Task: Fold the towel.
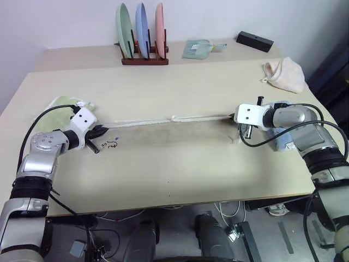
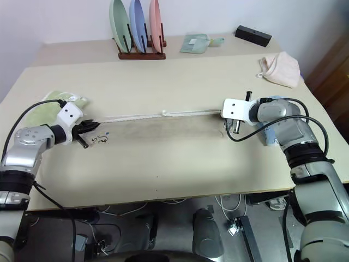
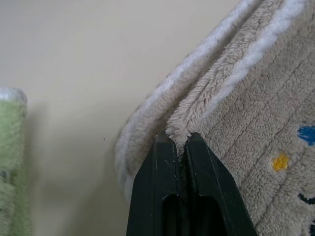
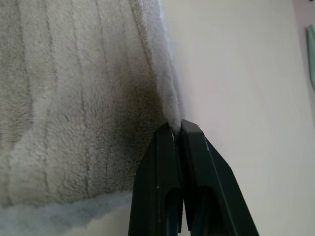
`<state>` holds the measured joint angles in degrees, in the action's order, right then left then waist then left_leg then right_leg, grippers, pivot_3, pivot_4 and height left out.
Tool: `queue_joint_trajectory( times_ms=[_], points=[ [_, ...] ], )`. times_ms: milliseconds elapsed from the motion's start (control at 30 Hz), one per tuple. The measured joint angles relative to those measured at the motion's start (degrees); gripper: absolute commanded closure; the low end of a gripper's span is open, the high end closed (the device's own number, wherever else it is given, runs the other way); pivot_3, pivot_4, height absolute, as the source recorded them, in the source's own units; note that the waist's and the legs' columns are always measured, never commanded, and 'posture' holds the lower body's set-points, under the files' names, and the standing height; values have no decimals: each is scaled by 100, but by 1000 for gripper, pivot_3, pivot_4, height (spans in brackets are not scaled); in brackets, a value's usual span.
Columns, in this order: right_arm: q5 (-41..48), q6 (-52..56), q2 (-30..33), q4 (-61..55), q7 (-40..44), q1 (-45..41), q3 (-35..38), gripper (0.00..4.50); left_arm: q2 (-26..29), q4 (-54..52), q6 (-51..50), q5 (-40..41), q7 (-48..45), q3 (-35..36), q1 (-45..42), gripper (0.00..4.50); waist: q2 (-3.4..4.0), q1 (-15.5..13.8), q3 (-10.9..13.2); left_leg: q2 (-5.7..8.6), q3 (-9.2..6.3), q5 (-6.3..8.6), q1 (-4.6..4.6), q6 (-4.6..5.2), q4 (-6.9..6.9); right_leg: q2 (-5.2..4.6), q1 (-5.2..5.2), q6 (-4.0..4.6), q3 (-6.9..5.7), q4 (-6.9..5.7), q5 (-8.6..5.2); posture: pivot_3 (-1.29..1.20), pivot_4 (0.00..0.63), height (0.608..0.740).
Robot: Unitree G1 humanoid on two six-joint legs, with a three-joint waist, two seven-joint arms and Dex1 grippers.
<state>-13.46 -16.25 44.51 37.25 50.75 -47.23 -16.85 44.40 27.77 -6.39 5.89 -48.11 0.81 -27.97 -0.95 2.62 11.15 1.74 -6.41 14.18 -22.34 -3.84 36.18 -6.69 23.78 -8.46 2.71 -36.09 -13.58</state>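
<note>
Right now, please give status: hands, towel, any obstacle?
Left hand and right hand both shut on towel edge, stretched between them. Green cloth beside left hand; blue cloth under right arm.

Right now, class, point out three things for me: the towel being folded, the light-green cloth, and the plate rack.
towel (image 1: 163,143): left eye view, on its flat beige middle.
light-green cloth (image 1: 61,102): left eye view, on its exposed top beside the left arm.
plate rack (image 1: 145,60): left eye view, on its dark wooden base.
</note>
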Motion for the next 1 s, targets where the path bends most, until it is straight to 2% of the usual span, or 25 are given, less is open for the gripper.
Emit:
queue_joint_trajectory(
  times_ms=[167, 267, 433, 600, 700, 733, 767, 867, 1000],
  points=[
    [-162, -307, -183, 522, -163, -186, -33, 4432, -32, 134, 63, -41, 80, -1, -48, 4500, 0, 2, 0, 0, -1, 0, 0, 0, 0, 0, 1, 0, 0, -1, 0, 0, 150, 740],
    [-222, -323, -223, 711, -332, -269, -24, 3603, -119, 208, -93, -14, 199, 46, -98, 3516, 0, 4, 0, 0, -1, -1, 0, -1, 0, 0, 1, 0, 0, -4, 0, 0, 150, 740],
    [-313, -284, 69, 538, -452, -173, 112, 1142, -159, 256, -158, 32, 630, 334, -106, 1018, 1, 3, 0, 0, -2, -1, 1, -1, -1, 0, 3, 0, 0, -3, 0, 0, 150, 740],
    [-112, 223, 513, -654, -581, 587, 727, 1142, -366, -112, -375, 402, 1071, 930, 11, 1018, 1, -15, 0, 0, -4, 0, -4, -1, 1, 0, 2, -1, 0, -2, 0, 0, 150, 740],
    [600, 1380, 606, -1951, -483, 1452, 1554, 253, -517, -692, -632, 746, 1241, 1307, 202, 952, 0, -24, 0, 0, -8, 0, -4, 0, 3, 0, 0, -2, 0, -3, 0, 0, 150, 740],
    [895, 1851, 601, -2427, -428, 1730, 1814, 71, -571, -932, -725, 849, 1265, 1369, 272, 952, 0, -25, 0, 0, -9, 0, -5, 0, 4, 0, -1, -2, 0, -4, 1, 0, 150, 740],
    [1284, 2452, 557, -3001, -377, 2062, 2120, 71, -632, -1204, -827, 939, 1274, 1395, 359, 952, 0, -26, 0, 0, -9, 0, -3, 0, 5, 0, -4, -2, 0, -4, 1, 0, 150, 740],
    [2534, 4157, 64, -4565, -478, 2821, 2893, 71, -731, -1853, -990, 1049, 1192, 1308, 569, 952, -2, -16, -2, -2, -13, 0, 7, 0, 6, 2, -14, -1, -1, -4, 1, 0, 150, 740],
    [4093, 6158, -816, -6040, -986, 3702, 3415, 71, -823, -2533, -1157, 1031, 968, 805, 748, 952, -2, -43, -2, 0, -15, 0, 9, 1, 9, 2, -24, -1, -3, 0, 1, 0, 150, 740]
  ],
)
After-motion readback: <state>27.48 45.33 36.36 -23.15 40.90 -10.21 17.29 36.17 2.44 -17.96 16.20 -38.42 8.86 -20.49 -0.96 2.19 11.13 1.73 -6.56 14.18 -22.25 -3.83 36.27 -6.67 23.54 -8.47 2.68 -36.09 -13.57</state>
